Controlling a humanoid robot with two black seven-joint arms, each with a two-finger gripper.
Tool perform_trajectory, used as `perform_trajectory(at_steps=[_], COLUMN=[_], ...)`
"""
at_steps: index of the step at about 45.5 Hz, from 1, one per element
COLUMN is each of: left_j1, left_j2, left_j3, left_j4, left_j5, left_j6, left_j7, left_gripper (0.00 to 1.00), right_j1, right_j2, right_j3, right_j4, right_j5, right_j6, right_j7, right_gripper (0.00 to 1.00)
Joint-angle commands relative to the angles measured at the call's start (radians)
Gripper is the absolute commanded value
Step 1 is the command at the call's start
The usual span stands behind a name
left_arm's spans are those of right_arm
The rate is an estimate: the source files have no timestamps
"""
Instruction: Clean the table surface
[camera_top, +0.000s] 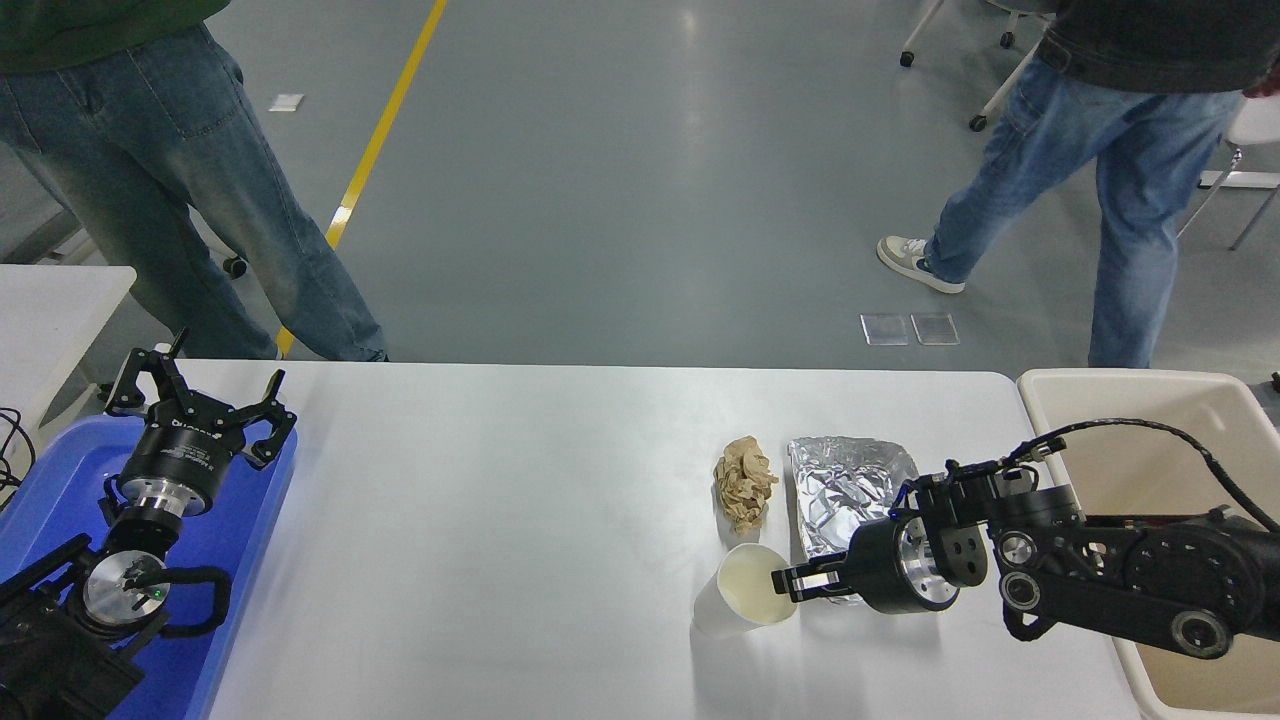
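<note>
Left gripper (195, 398) parked over the blue tray (240, 530) at the desk's left edge, fingers spread wide, holding nothing. Person in jeans (200, 190) stands beyond the far-left corner. White desk (500, 520) fills the lower view, mostly bare in its left and middle. Toward the right: crumpled brown paper wad (745, 482), then a sheet of foil (848, 482) just beside it, apart. Near the front edge a white paper cup (738, 603) tilts, mouth toward the right. Right gripper (790, 580) reaches in from the right edge, fingers nearly closed at the cup's rim, seemingly pinching it; contact hard to confirm. The arm partly covers the foil's near end. Beige bin (1150, 430) sits off the right edge. Second person in jeans (1110, 150) walks beyond the far-right corner.
</note>
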Motion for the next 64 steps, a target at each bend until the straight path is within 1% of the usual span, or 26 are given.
perform_trajectory(at_steps=[1, 8, 26, 31, 42, 64], left_j1=[0.000, -0.001, 0.000, 0.000, 0.000, 0.000], left_j2=[0.000, 0.000, 0.000, 0.000, 0.000, 0.000], left_j3=[0.000, 0.000, 0.000, 0.000, 0.000, 0.000], left_j4=[0.000, 0.000, 0.000, 0.000, 0.000, 0.000], left_j5=[0.000, 0.000, 0.000, 0.000, 0.000, 0.000], left_j6=[0.000, 0.000, 0.000, 0.000, 0.000, 0.000], left_j7=[0.000, 0.000, 0.000, 0.000, 0.000, 0.000], left_gripper=[1.00, 1.00, 1.00, 1.00, 1.00, 1.00], right_j1=[0.022, 0.055, 0.147, 0.154, 0.157, 0.180], right_j2=[-0.022, -0.055, -0.258, -0.321, -0.443, -0.635], right_j3=[-0.004, -0.007, 0.090, 0.130, 0.257, 0.441], right_j4=[0.002, 0.006, 0.052, 0.071, 0.076, 0.096], right_j5=[0.008, 0.011, 0.083, 0.085, 0.088, 0.157], right_j6=[0.002, 0.013, 0.207, 0.235, 0.345, 0.502], right_j7=[0.007, 0.007, 0.007, 0.007, 0.007, 0.006], right_gripper=[0.00, 0.00, 0.00, 0.00, 0.00, 0.00])
